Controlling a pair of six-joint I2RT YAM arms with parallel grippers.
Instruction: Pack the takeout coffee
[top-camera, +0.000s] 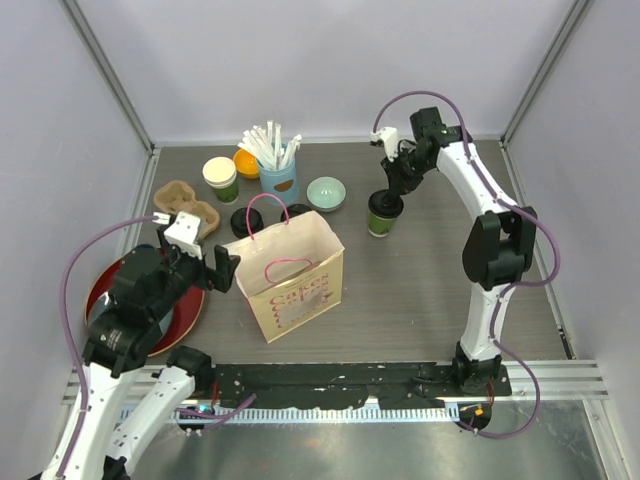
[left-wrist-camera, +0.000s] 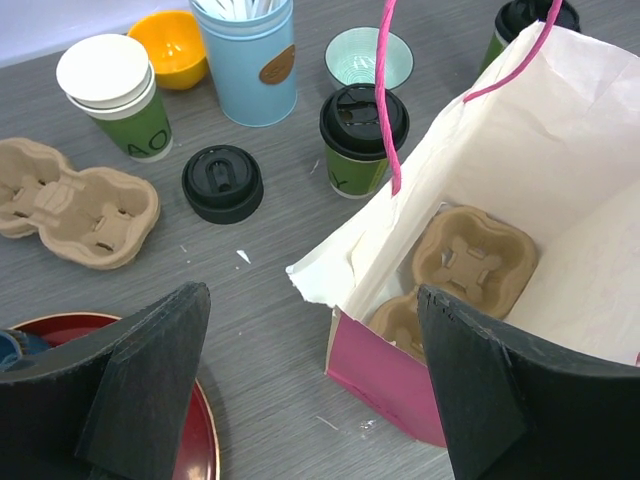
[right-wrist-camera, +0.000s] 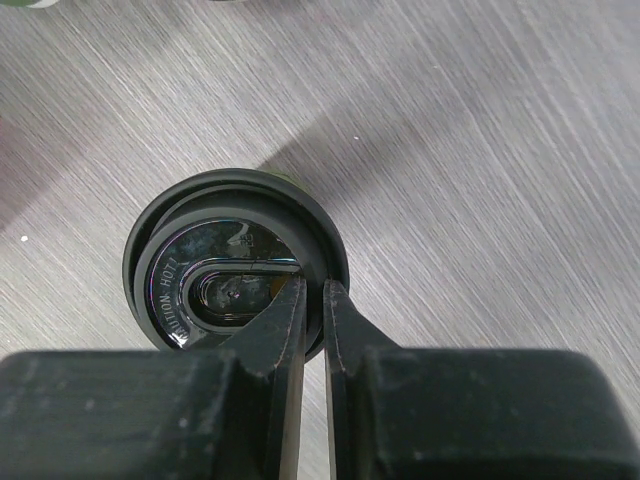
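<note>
A dark-green takeout coffee cup (top-camera: 383, 215) with a black lid (right-wrist-camera: 220, 250) stands on the table, right of the paper bag (top-camera: 300, 275). My right gripper (right-wrist-camera: 314, 285) comes down on it from above. It is shut on the lid's rim, one finger inside the recess and one outside. A second lidded green cup (left-wrist-camera: 360, 135) stands just behind the bag. My left gripper (left-wrist-camera: 312, 300) hovers open at the bag's left corner, holding nothing. Inside the bag lies a cardboard cup carrier (left-wrist-camera: 470, 262).
A loose black lid (left-wrist-camera: 222, 182), a green cup with a white top (left-wrist-camera: 112, 95) and a second carrier (left-wrist-camera: 75, 205) lie at the back left. A blue cup of straws (top-camera: 277, 170), orange bowl (top-camera: 246, 162) and pale green bowl (top-camera: 325, 193) stand behind. A red plate (top-camera: 190, 312) sits under my left arm.
</note>
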